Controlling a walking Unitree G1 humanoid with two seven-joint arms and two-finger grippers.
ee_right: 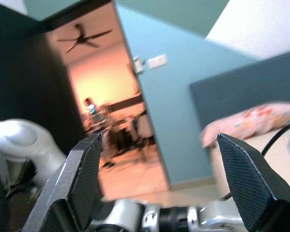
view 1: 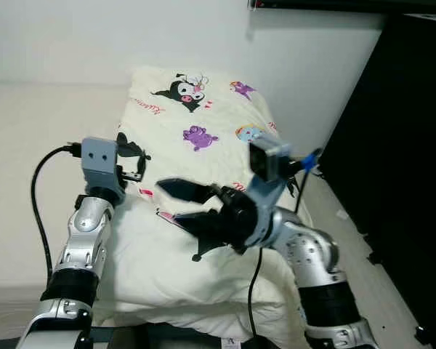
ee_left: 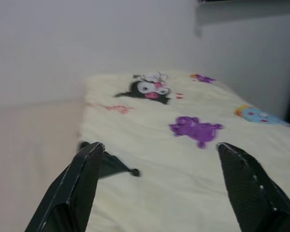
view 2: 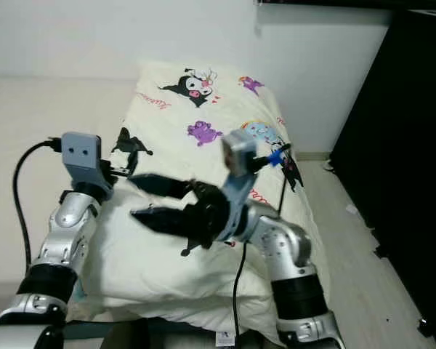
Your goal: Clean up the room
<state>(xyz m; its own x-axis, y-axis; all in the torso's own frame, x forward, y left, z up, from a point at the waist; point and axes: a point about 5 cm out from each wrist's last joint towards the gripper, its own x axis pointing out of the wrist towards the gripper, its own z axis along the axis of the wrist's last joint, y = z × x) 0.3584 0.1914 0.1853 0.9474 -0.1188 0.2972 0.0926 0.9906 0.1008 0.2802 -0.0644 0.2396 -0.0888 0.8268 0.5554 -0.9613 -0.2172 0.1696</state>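
The cream cartoon-print quilt [view 1: 203, 145] runs from frame centre to upper middle along the bed. It looks soft, light and floppy; pinch a bunched edge. Left tool [view 1: 134, 163] and right tool [view 1: 182, 203] hover above it, both released.

No text can be read with certainty. The cream blanket [view 1: 203, 123] on the bed carries a line of red cursive script just beside the black cartoon figure [view 1: 182, 93], on its left, but the letters are too small and blurred to make out. More red marks sit on the blanket near the right hand [view 1: 185, 205], also unreadable. A small white tag [view 2: 224, 338] hangs at the blanket's near edge with a dark mark on it that cannot be read.
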